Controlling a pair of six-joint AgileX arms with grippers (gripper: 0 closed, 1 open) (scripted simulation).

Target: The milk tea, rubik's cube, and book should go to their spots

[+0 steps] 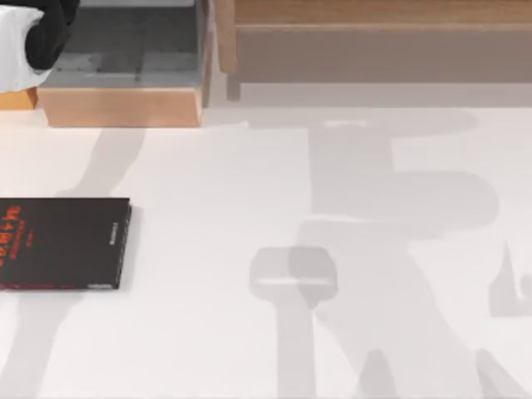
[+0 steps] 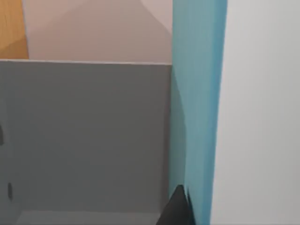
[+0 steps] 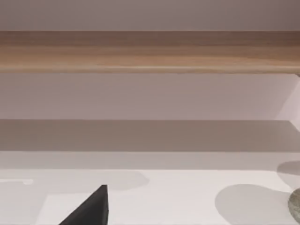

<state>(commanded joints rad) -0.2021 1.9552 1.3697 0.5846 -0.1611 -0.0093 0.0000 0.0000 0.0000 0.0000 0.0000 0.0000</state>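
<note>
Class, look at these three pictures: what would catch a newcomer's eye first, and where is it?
The black book with red lettering lies flat at the table's left edge in the top view. In the left wrist view, a teal-blue book stands upright beside a grey compartment.

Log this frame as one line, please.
left arm: top-left over grey-floored wooden box | teal book: upright by left claw | black book: flat, table left | right arm: idle

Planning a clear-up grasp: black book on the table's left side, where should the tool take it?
Probably the right-hand long edge, coming down from above. The black book lies flat, cover up and thin, and bare table beside that edge leaves room for a finger.
</note>
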